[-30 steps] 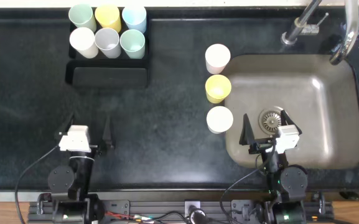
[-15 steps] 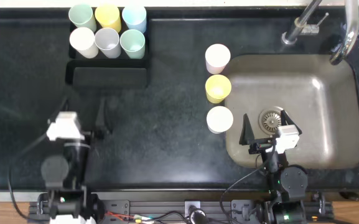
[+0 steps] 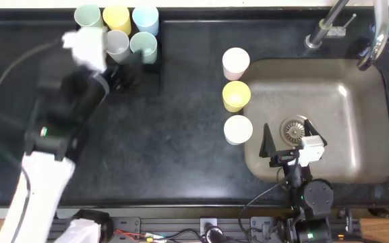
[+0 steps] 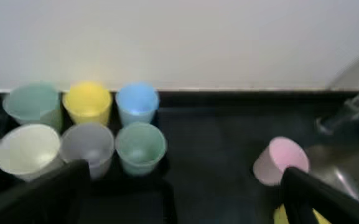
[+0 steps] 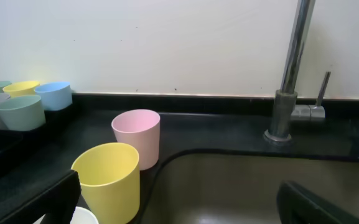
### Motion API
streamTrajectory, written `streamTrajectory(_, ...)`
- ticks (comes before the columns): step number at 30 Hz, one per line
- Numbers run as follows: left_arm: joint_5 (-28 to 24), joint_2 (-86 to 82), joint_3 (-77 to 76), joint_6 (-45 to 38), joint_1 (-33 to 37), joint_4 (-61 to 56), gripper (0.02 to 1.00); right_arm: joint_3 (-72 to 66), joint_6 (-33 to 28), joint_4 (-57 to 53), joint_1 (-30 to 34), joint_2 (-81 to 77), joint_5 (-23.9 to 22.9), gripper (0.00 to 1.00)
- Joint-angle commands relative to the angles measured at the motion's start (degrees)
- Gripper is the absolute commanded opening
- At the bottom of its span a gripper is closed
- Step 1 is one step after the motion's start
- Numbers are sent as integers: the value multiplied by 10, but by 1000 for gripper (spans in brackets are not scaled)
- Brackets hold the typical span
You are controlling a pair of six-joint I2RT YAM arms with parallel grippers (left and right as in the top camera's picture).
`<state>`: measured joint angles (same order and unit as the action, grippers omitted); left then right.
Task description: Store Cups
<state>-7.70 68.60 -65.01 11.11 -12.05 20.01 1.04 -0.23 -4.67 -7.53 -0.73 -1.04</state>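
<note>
Left wrist view: left end effector point(image 4: 182, 202) held high, fingers spread wide, nothing between them. Below it lies the black tray point(image 4: 135, 198) with six cups in two rows, plus the pink cup point(image 4: 279, 163) off to the side near the sink point(image 3: 356, 88).

Top view: three loose cups stand upright in a line on the desk point(image 3: 181, 148) along the sink's left rim: pink, then yellow cup point(image 3: 236, 95), then white cup point(image 3: 238, 129). They are close together, all well apart from the tray. The right end effector point(image 3: 289, 137) sits high over the sink near the drain, fingers wide and empty.

Judged step: left arm goes for a first loose cup, probably the pink one, since it is nearest the tray and at the end of the line.

Notes for doing it well:
- Approach the pink cup from the tray side, so the outer finger does not knock the yellow cup just beside it.
- One finger inside the rim, one outside; close gently, as the wall looks thin.
- Lift straight up before crossing to the tray.
- Set it in the tray's unfilled near section, or nest it in a stored cup, keeping it upright.
- Keep clear of the six stored cups on descent.
</note>
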Motion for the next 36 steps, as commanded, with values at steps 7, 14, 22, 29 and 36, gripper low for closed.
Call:
streamTrajectory(7,80,245,-253,118,-148,118,1000,-8,2,3,0,5,-5,998)
streamTrajectory(14,70,383,-355,192,-202,161,1000,-8,2,3,0,5,-5,998)
streamTrajectory(22,70,522,-495,207,-223,247,1000,-8,2,3,0,5,-5,996)
streamTrajectory(29,77,613,-577,222,-236,273,1000,-8,2,3,0,5,-5,998)
streamTrajectory(36,111,649,-584,239,-237,286,998,-8,2,3,0,5,-5,998)
